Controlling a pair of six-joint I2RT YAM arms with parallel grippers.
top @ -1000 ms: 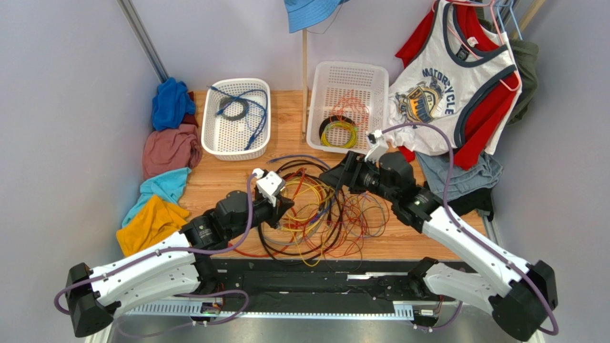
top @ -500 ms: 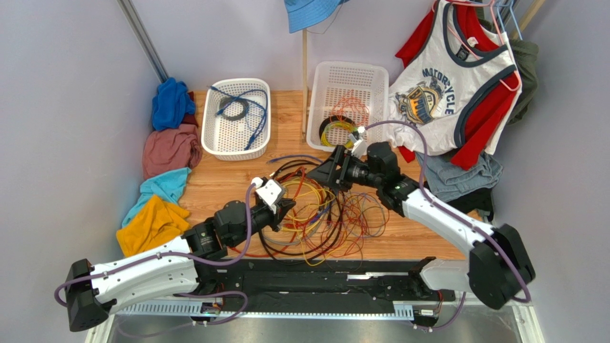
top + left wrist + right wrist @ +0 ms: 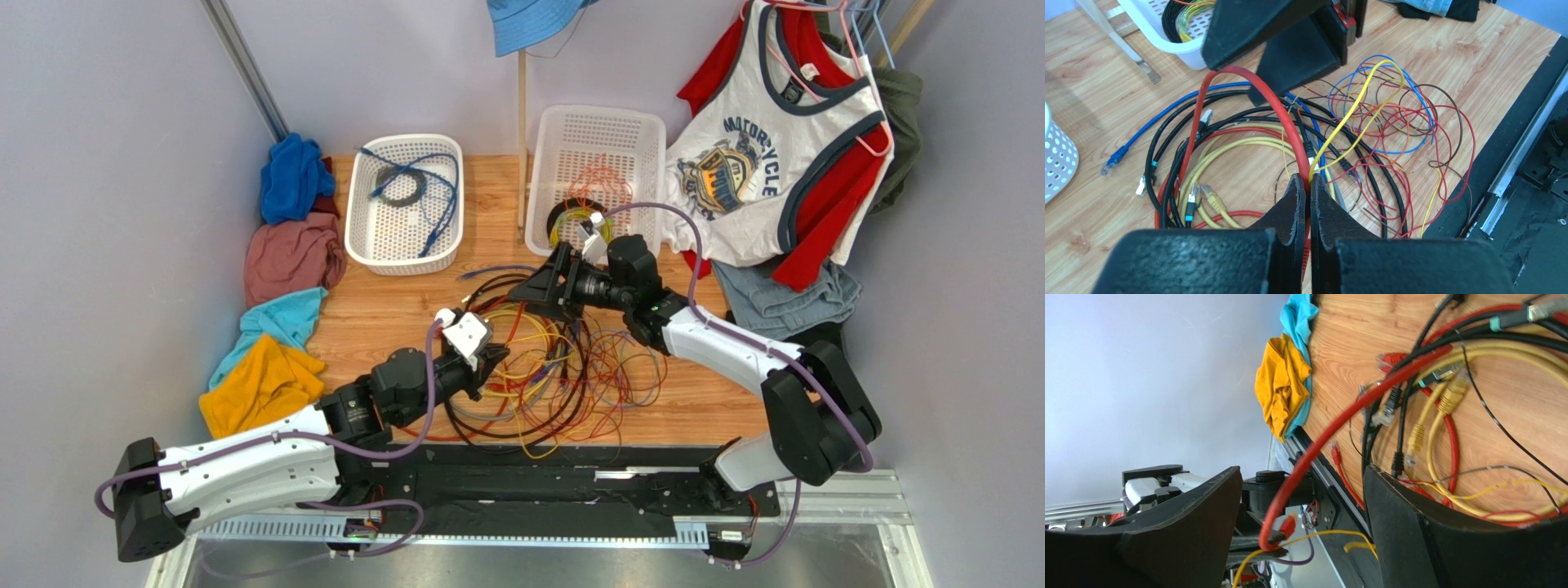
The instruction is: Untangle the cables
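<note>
The cables (image 3: 558, 374) lie in a tangle of black, red, yellow, blue and orange loops on the wooden table. My left gripper (image 3: 494, 359) sits at the tangle's left edge. In the left wrist view it (image 3: 1309, 182) is shut on a thick red cable (image 3: 1281, 116), which arches up and away. A thin yellow wire (image 3: 1364, 92) runs off from the tips. My right gripper (image 3: 530, 292) hangs over the far side of the tangle. In the right wrist view it (image 3: 1303, 474) is open, and the raised red cable (image 3: 1339, 425) passes between its jaws untouched.
A white basket (image 3: 356, 233) at the back left holds a blue cable and a small black coil. A second basket (image 3: 536, 184) holds a yellow-green and black coil. Folded cloths (image 3: 276, 368) line the left edge. Shirts (image 3: 761, 147) hang at the right.
My right gripper has swung left over the tangle, now straddling the red cable. My left gripper has barely moved, still shut on the red cable.
</note>
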